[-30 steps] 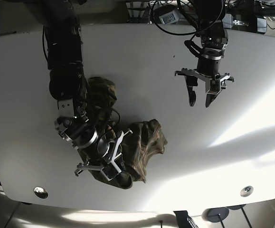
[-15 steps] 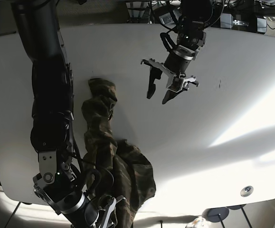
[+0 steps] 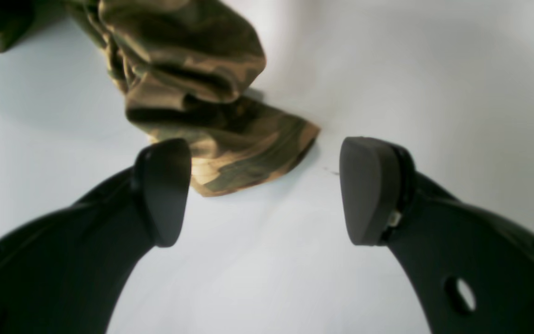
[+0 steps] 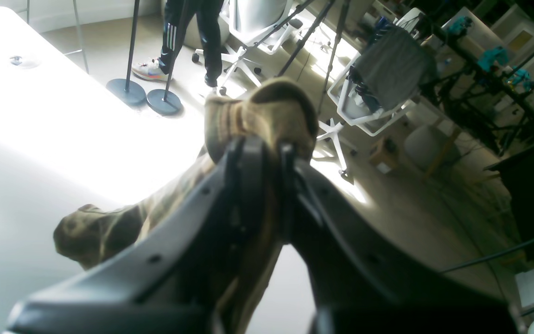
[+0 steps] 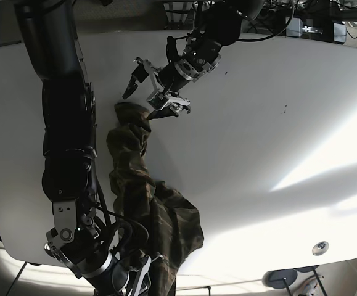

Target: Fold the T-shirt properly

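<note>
The camouflage T-shirt lies bunched in a long strip on the white table, running from the far left toward the near edge. My left gripper hangs open just over the strip's far end. In the left wrist view that end of the T-shirt lies ahead of the left gripper, close to one dark pad. My right gripper is above the table's near edge, shut on the T-shirt. In the right wrist view a fold of the T-shirt bulges above the closed right gripper.
A round metal fitting sits near the table's front right corner. Beyond the table edge, the right wrist view shows stand bases, office chairs and a person's legs on the floor.
My left gripper has swept left across the table to the T-shirt's far end, staying open. The right gripper lifted the cloth's near end off the table, stretching it into a strip.
</note>
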Robot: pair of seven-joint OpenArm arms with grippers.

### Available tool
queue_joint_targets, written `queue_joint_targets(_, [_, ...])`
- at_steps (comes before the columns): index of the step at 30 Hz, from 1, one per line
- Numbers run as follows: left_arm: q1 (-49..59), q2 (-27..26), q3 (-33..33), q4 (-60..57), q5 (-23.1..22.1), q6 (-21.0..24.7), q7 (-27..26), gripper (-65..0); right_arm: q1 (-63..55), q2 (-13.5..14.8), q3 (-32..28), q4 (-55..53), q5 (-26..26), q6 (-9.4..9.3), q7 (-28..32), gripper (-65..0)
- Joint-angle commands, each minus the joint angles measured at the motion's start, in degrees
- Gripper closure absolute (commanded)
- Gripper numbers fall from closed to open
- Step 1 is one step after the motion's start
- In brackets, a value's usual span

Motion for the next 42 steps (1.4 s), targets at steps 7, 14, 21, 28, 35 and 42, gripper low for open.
queue_joint_targets(7, [-9.56, 2.44, 8.26, -9.53, -0.17, 6.75, -1.69, -46.8, 1.27, 0.06, 0.23, 0.88, 0.68, -0.44, 1.74, -2.4])
queue_joint_targets(14, [-11.05, 3.84, 8.61, -15.51, -0.17, 6.75, -0.72, -46.0, 1.36, 1.29, 0.31, 1.06, 0.77, -0.44, 1.83, -2.4])
queue_joint_targets(21, [-10.88, -1.78, 3.51, -15.16, -0.70, 6.48, 8.77, -6.5, 1.36, 1.64, 8.40, 0.71, 0.77, -0.44, 1.83, -2.4])
queue_joint_targets(28, [-7.19, -8.55, -7.21, -1.53, -0.79, 6.40, 8.95, 0.0, 1.36, 1.64, 12.45, 0.79, 0.50, -0.44, 1.74, -2.4])
queue_joint_targets(35, [-2.26, -8.47, -29.98, 15.61, -0.79, -6.44, 14.14, 0.0, 1.71, 1.73, 17.90, -4.22, 0.24, -0.79, 1.92, -2.4])
queue_joint_targets(42, [-9.91, -8.82, -43.61, 25.55, -0.79, -12.77, 23.81, 0.0, 7.34, 3.13, 18.34, -12.74, 0.68, -0.96, 2.10, -2.4])
